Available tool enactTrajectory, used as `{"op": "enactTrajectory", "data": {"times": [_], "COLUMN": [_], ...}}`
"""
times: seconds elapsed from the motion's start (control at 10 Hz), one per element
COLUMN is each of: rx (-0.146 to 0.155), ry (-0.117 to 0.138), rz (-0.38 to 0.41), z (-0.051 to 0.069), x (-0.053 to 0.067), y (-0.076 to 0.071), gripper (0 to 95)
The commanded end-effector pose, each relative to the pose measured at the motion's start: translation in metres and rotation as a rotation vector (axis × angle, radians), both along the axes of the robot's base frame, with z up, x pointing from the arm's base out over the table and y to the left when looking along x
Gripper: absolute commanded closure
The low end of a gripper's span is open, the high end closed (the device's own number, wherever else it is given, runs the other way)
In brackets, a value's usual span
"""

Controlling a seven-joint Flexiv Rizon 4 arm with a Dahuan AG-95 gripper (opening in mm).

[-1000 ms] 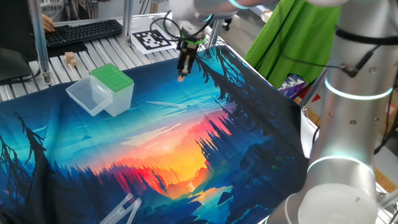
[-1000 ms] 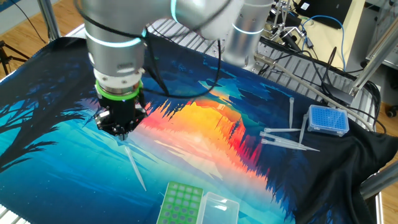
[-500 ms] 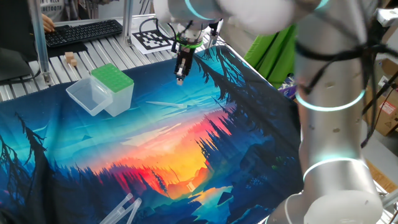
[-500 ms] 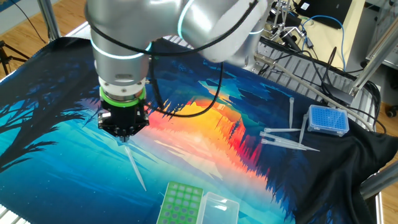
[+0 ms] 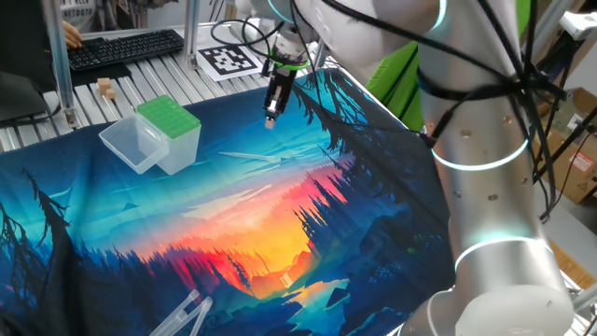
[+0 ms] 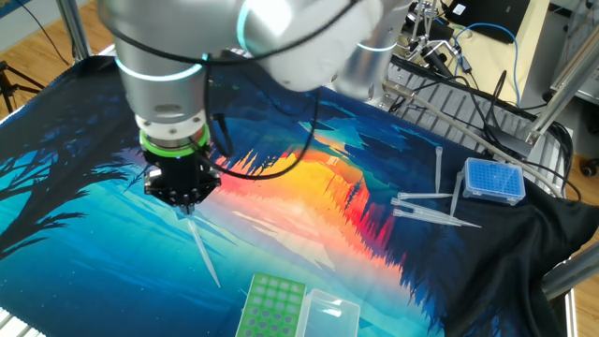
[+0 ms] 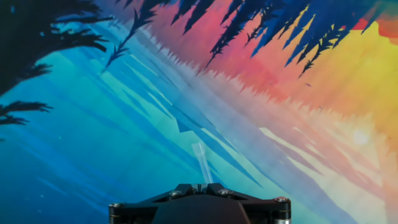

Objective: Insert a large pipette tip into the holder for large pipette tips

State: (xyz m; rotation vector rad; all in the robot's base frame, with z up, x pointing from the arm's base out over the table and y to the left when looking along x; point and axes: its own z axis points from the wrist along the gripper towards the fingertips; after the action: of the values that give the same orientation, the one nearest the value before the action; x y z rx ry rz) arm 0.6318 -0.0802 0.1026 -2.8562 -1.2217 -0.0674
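My gripper (image 6: 187,208) hangs over the left part of the printed cloth, shut above the large pipette tip (image 6: 204,248), a thin translucent cone that lies on the cloth. In the hand view the large pipette tip (image 7: 200,160) lies on the cloth below the closed gripper (image 7: 200,185). The holder for large pipette tips (image 6: 271,307) has a green perforated top and stands at the near edge, its clear lid (image 6: 329,314) open beside it. In one fixed view the gripper (image 5: 270,119) is right of and apart from the holder (image 5: 170,119).
A blue tip box (image 6: 493,181) stands at the right with several loose tips (image 6: 430,206) beside it. Two clear tubes (image 5: 187,313) lie at the cloth's near edge. A keyboard (image 5: 121,47), a marker tag (image 5: 229,59) and small wooden blocks (image 5: 105,89) sit behind the cloth.
The gripper and the tip on the cloth have stayed almost in place. The arm's upper links have swung round above it.
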Motion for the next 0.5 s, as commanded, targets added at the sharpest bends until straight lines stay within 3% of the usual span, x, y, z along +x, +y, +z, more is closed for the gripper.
{"op": "enactTrajectory", "data": {"times": [0.1, 0.5], "rx": [-0.021, -0.031], "ry": [-0.009, -0.011], "rz": [0.021, 0.027], "z": [-0.0035, -0.0114], "x": [-0.0017, -0.0022], "y": [0.0008, 0.0004], "gripper": [95.0, 95.0]}}
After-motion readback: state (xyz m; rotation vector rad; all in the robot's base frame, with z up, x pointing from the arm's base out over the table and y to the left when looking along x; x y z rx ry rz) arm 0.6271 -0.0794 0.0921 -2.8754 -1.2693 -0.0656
